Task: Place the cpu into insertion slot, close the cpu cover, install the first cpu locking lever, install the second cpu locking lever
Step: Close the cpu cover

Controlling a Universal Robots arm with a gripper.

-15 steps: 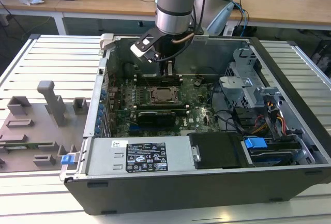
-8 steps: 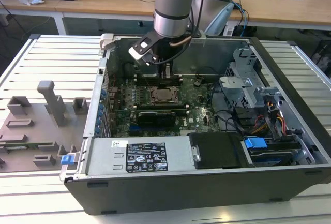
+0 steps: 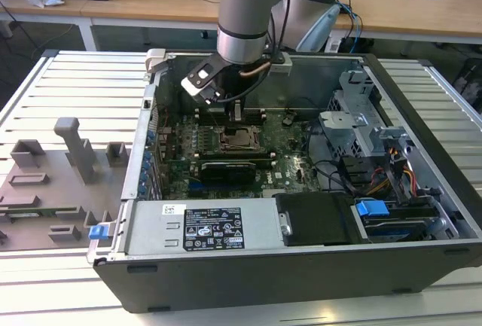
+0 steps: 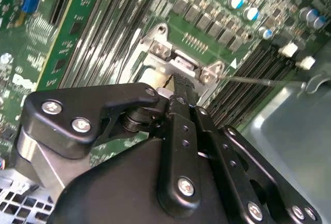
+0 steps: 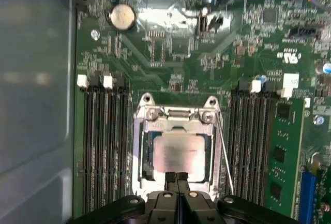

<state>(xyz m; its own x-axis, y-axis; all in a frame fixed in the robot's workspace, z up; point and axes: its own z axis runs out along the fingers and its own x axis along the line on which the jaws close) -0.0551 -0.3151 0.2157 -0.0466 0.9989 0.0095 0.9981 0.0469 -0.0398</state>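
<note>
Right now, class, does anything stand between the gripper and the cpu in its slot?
Nothing visible does. In the first wrist view the gripper hangs at the edge of the cpu; the cpu cover frames it, its window leaving the metal top bare.

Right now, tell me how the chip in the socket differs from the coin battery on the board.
The chip is square with a dull grey top; the coin battery is round. The chip lies inside a metal frame between the memory slots; the battery sits out past the slots' ends. The pincer hangs over the chip's edge, well away from the battery. Both are flat, silvery and lie level on the board.
</note>
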